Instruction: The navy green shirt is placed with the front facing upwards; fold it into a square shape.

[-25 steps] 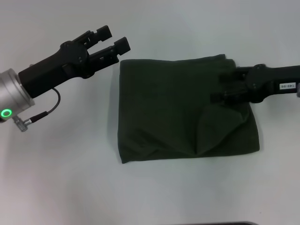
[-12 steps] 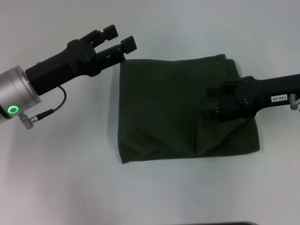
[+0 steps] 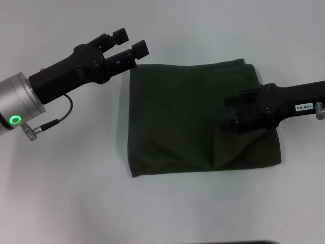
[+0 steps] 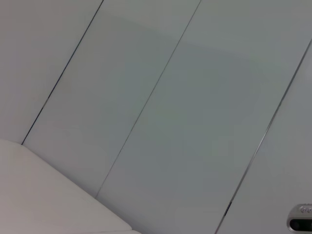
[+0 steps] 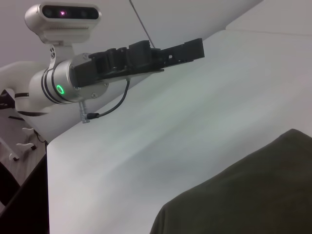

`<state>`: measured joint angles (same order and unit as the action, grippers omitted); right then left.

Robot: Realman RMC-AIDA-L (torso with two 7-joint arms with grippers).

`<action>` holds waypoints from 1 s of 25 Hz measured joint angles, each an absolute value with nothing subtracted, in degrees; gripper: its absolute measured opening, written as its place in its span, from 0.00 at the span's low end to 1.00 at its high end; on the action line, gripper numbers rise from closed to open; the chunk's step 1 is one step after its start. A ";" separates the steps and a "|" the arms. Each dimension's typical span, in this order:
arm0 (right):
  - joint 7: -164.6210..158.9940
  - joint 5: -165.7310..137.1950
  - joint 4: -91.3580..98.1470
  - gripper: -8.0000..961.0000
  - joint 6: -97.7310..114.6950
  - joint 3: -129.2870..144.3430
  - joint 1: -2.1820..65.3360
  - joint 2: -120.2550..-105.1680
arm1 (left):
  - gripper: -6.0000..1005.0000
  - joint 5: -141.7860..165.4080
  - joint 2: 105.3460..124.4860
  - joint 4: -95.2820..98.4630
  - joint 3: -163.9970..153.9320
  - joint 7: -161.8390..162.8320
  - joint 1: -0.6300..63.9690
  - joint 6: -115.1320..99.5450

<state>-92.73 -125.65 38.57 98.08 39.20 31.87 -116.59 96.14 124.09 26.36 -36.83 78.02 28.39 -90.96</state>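
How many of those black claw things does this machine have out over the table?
2. The left gripper hangs open above the table, beside the far left corner of the navy green shirt. The right gripper is over the shirt's right side, open.

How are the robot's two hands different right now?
The left hand is beside the far left corner of the navy green shirt, over the white table; the right hand is over the shirt's right side. The left hand's fingers are clearly apart, while the right hand's fingers are hard to tell against the dark cloth. Both are black, and both point toward the shirt.
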 joint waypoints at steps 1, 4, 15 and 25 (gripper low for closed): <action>-92.79 -125.66 38.58 0.95 98.08 39.20 31.83 -116.56 | 0.88 96.14 124.09 26.36 -36.83 78.00 28.39 -90.91; -92.86 -125.70 38.64 0.95 97.98 39.19 31.54 -116.46 | 0.88 96.14 124.09 26.36 -36.82 77.95 28.43 -90.20; -92.90 -125.77 38.47 0.66 96.34 39.37 31.40 -116.36 | 0.88 96.14 124.09 26.30 -36.91 77.79 29.22 -88.92; -93.04 -123.72 38.82 0.42 96.08 29.66 30.48 -115.41 | 0.88 96.14 124.00 25.84 -36.92 77.73 29.64 -88.16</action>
<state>-93.04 -123.72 38.82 96.08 29.66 30.48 -115.41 96.14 124.00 25.84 -36.92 77.73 29.64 -88.16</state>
